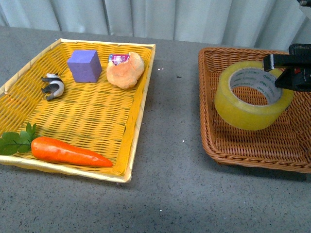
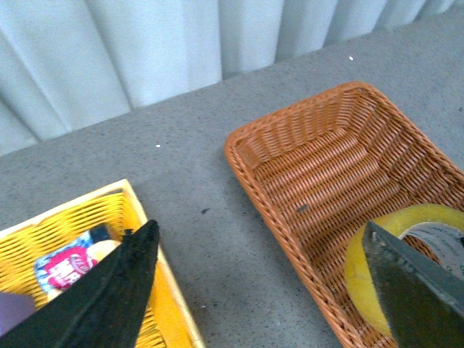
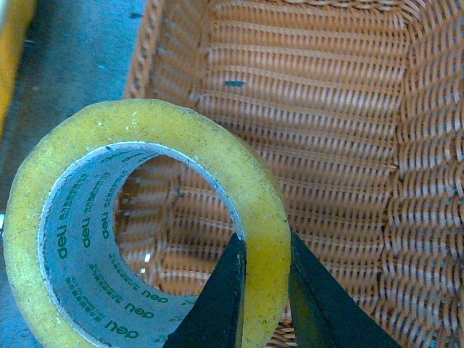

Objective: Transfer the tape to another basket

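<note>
Two woven containers sit on the grey desk [image 1: 170, 194], well apart: a yellow tray [image 1: 142, 111] on the left and a brown basket [image 1: 208, 141] on the right. The tape [image 1: 252, 97] is inside the basket, near its left wall, tilted so its open core faces up and towards the robot. The right hand [image 1: 278, 72] comes in from the right and is clamped on the roll's wall, one finger inside the core and one outside. The right wrist view shows this close up: the two dark fingers [image 3: 217, 304] pinch the yellowish band, and "deli" print runs round the pale core. I cannot tell whether the roll's lower edge rests on the basket floor or hangs just above it.

The left hand [image 2: 259, 226] is spread wide with nothing between its fingers. It hangs over the strip of desk between tray and basket.

The tray holds a carrot [image 1: 68, 151] along its near edge, a purple cube [image 1: 85, 65], a bun [image 1: 125, 70] with a small packet [image 1: 118, 58] just behind it, and a black-and-white clip [image 1: 52, 85] by the left wall. A pale curtain [image 1: 146, 17] hangs behind the desk.
</note>
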`<state>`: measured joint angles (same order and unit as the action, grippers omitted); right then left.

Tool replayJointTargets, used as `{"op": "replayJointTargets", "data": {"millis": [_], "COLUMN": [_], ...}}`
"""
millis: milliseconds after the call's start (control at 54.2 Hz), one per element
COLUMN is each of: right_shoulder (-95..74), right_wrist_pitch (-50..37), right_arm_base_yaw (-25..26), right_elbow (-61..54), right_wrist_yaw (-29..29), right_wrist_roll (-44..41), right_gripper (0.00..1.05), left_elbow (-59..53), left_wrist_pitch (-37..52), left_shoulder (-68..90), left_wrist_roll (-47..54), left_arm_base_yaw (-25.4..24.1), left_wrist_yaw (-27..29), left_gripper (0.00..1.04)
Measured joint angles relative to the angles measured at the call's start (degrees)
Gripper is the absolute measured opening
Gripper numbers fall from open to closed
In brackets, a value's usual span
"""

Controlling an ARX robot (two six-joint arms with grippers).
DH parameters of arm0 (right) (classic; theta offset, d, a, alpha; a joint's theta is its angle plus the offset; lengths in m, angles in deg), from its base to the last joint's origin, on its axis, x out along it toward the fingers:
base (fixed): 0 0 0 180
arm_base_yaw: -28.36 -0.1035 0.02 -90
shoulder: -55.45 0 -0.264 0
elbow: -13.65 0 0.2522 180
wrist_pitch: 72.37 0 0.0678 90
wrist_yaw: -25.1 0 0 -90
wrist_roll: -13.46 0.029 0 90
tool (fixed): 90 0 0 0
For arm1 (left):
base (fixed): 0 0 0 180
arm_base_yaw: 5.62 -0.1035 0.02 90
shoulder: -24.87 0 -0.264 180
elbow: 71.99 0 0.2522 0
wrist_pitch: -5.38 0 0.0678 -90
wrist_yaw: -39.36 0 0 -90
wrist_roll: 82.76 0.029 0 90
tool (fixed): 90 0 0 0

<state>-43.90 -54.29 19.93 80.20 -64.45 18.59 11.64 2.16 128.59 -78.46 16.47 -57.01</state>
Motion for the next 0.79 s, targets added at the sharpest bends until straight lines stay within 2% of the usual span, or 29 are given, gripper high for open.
{"op": "replayJointTargets", "data": {"millis": [74,369,590,645,756,793], "right_shoulder": [-1.6,-10.9,-13.7,-13.6,-12.5,-11.6], "right_wrist_pitch": [-1.1,-5.5,-9.6,-13.0,-15.3,-16.9], "right_arm_base_yaw": [1.0,4.4,4.6,4.5,4.5,4.5], "right_elbow": [0.6,3.7,3.2,2.3,0.9,0.0], "right_wrist_yaw": [0.2,1.8,-0.5,-0.8,-1.7,-2.1], "right_wrist_roll": [-0.8,-1.0,-2.0,-2.3,-2.5,-2.5], "right_gripper": [0.11,0.11,0.12,0.24,0.39,0.47], "left_elbow": [-2.0,-10.0,-11.3,-11.4,-11.6,-11.8], "left_wrist_pitch": [1.1,5.5,5.9,6.3,8.0,8.7], "left_shoulder": [-0.9,-2.8,-2.9,-2.9,-2.9,-2.9], "left_wrist_roll": [-0.6,-2.9,-2.8,-2.5,-1.3,-1.3], "left_arm_base_yaw": [-0.8,-4.0,-5.6,-5.6,-5.6,-5.5], "left_wrist_yaw": [1.3,8.1,12.6,14.4,15.4,15.8], "left_gripper": [1.00,0.98,0.98,0.98,0.98,0.98]}}
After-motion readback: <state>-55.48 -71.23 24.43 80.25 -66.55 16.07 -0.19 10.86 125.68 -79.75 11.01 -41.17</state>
